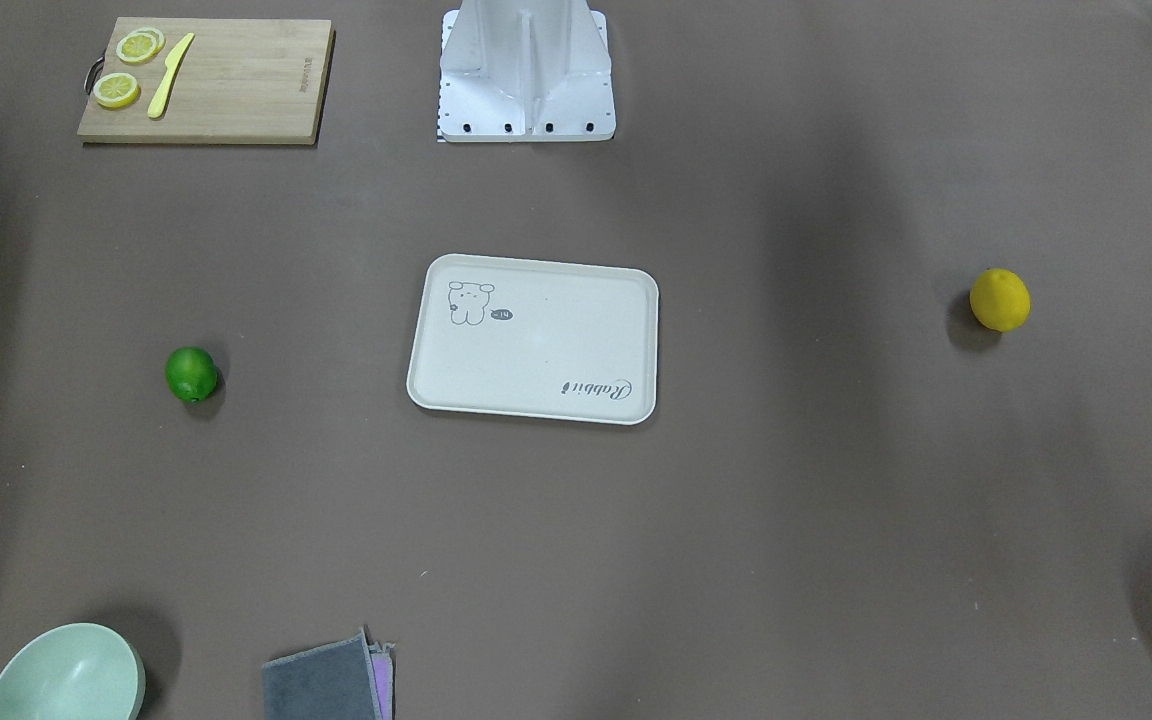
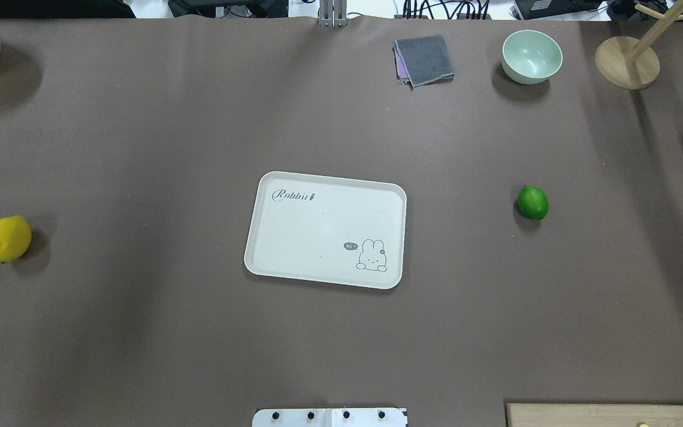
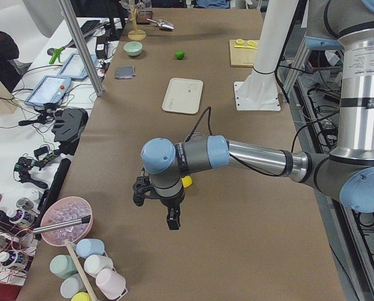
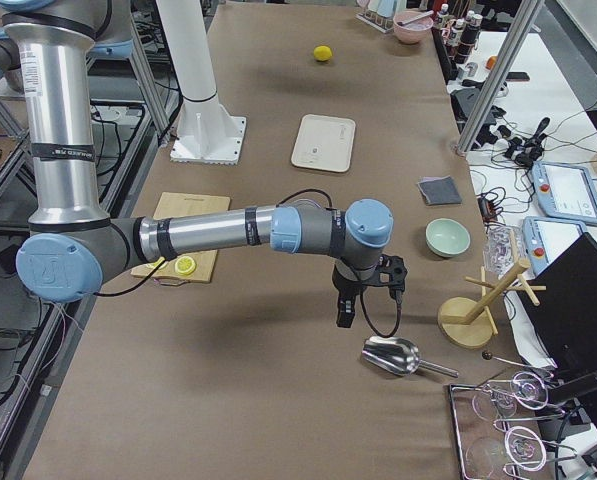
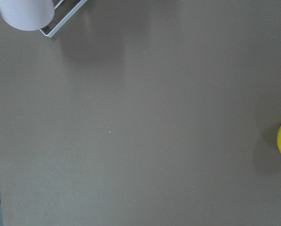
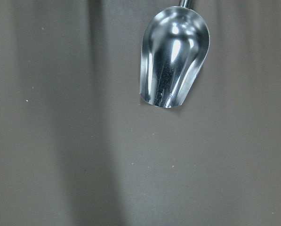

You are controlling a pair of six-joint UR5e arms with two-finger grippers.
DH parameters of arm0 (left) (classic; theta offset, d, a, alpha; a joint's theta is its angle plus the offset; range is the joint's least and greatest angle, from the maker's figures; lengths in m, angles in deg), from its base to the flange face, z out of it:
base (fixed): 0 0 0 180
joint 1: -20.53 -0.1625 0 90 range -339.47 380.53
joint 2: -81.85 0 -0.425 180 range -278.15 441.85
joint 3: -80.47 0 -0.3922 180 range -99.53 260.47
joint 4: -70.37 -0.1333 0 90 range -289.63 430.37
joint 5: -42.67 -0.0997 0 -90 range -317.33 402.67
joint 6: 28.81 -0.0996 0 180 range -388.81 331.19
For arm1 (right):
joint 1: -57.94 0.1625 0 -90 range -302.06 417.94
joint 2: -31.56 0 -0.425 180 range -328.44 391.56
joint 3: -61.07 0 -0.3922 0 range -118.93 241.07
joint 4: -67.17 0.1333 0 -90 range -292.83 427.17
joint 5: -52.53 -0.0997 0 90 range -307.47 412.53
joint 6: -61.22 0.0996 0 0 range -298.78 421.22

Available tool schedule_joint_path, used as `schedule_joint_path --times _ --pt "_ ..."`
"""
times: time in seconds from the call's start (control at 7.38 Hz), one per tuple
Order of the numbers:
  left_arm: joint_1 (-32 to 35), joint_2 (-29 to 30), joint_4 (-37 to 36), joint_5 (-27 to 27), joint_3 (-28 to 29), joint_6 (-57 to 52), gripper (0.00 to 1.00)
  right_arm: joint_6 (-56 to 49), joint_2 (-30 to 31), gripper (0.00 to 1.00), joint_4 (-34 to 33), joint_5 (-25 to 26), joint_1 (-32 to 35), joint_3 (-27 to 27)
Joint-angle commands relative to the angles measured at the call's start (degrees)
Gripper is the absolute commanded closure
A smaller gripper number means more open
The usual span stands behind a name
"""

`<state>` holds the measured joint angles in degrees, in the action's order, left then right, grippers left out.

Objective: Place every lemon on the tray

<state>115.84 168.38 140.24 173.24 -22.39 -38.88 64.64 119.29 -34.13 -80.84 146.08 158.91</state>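
Well, closest to the robot's base (image 1: 526,80), a wooden cutting board (image 1: 206,80) lies on the brown desk (image 2: 140,148) on the robot's right, with lemon slices (image 1: 117,90) and a yellow knife (image 1: 170,75) on it.

Further out, mid-desk, the cream tray (image 2: 318,231) lies flat with nothing on it. Both lemons sit on the bare desk, well apart from the tray. The yellow lemon (image 2: 9,238) is far out on the robot's left and the green lemon (image 2: 532,202) is on its right.

The left pincer (image 3: 173,224) hangs pointing down over the desk just beside the yellow lemon, without touching it. The wrist camera catches only the fruit's edge at the side of its view. I cannot tell from here whether its fingers are spread or pressed together.

The right pincer (image 4: 343,315) hangs above bare desk near a metal scoop (image 6: 174,56), well apart from the green lemon. Its fingers cannot be judged either.

At the far edge lie a folded grey cloth (image 2: 424,59) and a pale green bowl (image 2: 531,56).
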Motion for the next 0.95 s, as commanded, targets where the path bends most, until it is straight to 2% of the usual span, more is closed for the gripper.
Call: schedule_joint_path --times 0.0,0.54,0.81 --pt "-8.60 -3.81 14.36 0.04 -0.15 14.64 0.03 0.70 -1.32 0.02 -0.04 -1.71 -2.17 -0.20" --pt "-23.20 -4.53 30.11 1.80 0.46 41.27 0.03 11.94 -6.68 0.04 0.04 -3.91 -10.60 -0.20" --pt "-28.04 -4.09 37.16 1.88 1.87 49.84 0.03 18.52 -10.10 0.04 0.13 -3.91 -15.17 0.06"
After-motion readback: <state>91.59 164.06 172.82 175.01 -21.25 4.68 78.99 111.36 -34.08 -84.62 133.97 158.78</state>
